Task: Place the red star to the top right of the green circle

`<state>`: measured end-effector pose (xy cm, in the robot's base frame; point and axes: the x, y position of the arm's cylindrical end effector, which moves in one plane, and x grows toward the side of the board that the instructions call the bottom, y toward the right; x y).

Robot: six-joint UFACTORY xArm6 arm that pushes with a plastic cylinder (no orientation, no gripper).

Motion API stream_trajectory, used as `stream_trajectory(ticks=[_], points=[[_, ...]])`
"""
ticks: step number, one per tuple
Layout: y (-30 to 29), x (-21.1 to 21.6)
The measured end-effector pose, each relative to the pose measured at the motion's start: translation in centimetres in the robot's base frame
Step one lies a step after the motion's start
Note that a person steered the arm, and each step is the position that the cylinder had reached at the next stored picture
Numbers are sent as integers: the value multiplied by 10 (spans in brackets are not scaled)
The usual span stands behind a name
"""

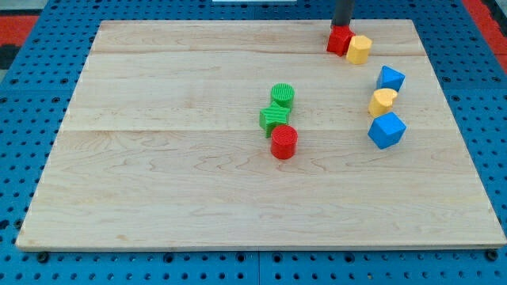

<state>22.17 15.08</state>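
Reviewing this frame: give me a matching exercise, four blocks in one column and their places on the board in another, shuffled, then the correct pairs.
Blocks:
1. red star
2. red cylinder
3. green circle
4. large blue block

Places:
A. directly below the green star
B. under my tip, at the view's top
C. lowest in the view's right-hand cluster
D. just above the green star

Pairs: 1-B, 2-A, 3-D, 4-C
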Motion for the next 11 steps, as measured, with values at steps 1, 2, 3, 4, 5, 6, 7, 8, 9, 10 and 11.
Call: stream_trajectory(ticks=[1, 2, 3, 4, 5, 6, 7, 8, 9, 10, 11], points=[[0, -10], [10, -31], [26, -19], [31, 0], [31, 2], [28, 12], [18, 16], [-10, 10], [-28, 10], [-28, 24], [-28, 43]])
